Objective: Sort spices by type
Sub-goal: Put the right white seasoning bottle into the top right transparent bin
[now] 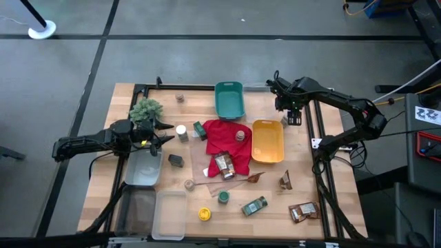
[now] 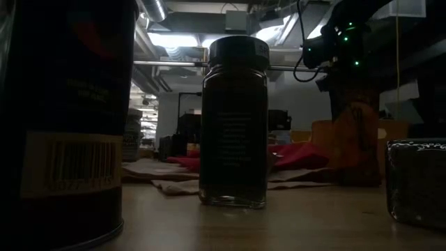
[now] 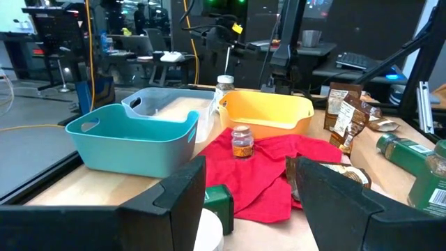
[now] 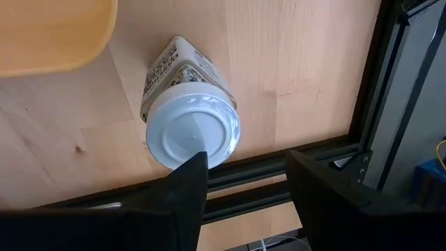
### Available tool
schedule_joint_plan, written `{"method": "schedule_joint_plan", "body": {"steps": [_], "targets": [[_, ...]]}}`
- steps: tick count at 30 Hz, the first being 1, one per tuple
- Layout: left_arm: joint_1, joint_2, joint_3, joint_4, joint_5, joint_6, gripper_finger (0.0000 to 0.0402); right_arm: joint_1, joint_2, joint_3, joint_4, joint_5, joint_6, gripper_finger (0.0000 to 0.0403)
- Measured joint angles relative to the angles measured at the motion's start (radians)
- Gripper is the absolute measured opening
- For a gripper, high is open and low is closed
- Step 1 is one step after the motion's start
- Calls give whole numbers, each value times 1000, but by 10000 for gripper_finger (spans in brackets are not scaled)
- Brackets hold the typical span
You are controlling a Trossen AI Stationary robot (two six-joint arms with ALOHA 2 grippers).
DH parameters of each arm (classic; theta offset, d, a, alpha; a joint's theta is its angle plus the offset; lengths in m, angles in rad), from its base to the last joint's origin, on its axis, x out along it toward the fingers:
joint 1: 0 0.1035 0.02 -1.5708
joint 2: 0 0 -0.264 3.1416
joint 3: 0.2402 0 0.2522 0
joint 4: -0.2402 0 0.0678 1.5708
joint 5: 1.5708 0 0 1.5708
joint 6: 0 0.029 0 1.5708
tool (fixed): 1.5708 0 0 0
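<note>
Matt wooden table [image 1: 303,186], soft red cloth [image 1: 222,138]

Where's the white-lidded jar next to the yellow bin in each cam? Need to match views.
High view: white-lidded jar at the yellow bin's far right corner, beside the right gripper.
Low view: cannot make it out.
Left wrist view: jar just behind the bin.
Right wrist view: jar mid-picture, seen lid-on, bin in one corner.
Shared landmark: the yellow bin.

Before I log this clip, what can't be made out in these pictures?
- Low view: label of the dark glass jar, backlit.
- Low view: big barcoded can, cut by the edge.
- Right wrist view: white-lidded jar; its lid hides the contents.
- High view: brown foil packets, print too small.
</note>
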Motion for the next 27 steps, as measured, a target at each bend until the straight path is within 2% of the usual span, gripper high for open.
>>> {"method": "schedule_joint_plan", "body": {"steps": [13, 15, 23, 27], "targets": [[0, 0, 0, 0, 0, 0, 205, 0, 0, 0, -17, -65, -5, 196], [0, 0, 0, 0, 0, 0, 205, 0, 0, 0, -45, -97, -16, 206], [0, 0, 0, 0, 0, 0, 205, -2, 0, 0, -32, -97, -94, 284], [0, 0, 0, 0, 0, 0, 205, -2, -1, 0, -11, -100, -97, 308]]}}
